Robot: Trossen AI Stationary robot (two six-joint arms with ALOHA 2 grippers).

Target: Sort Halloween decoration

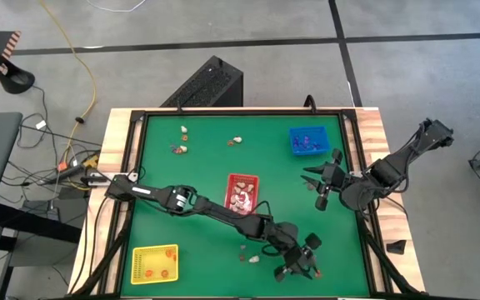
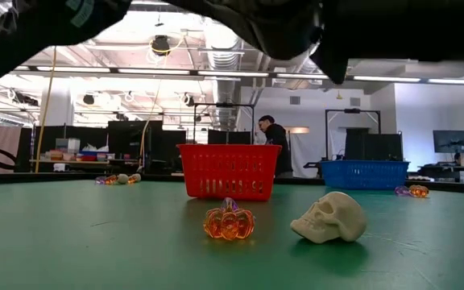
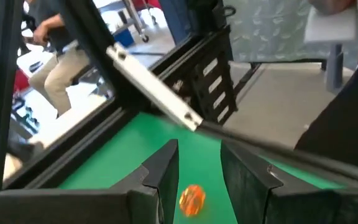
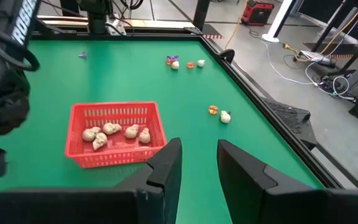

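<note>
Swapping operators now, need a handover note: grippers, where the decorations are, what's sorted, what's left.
Left gripper: near front edge, jaws open above an orange pumpkin, not clamped.
Right gripper: hovering right of centre, open, empty.
Sorted: white skulls in the red tray; purple pieces in the blue tray; orange pieces in the yellow tray.
Left: a skull and pumpkin near the front; loose trinkets at the far side.

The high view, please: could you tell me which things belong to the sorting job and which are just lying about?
Job:
- loose trinkets
- orange pumpkin
- cream skull
- red tray
- blue tray
- yellow tray

Lying about:
- black box behind the table
- cables on the floor
</note>
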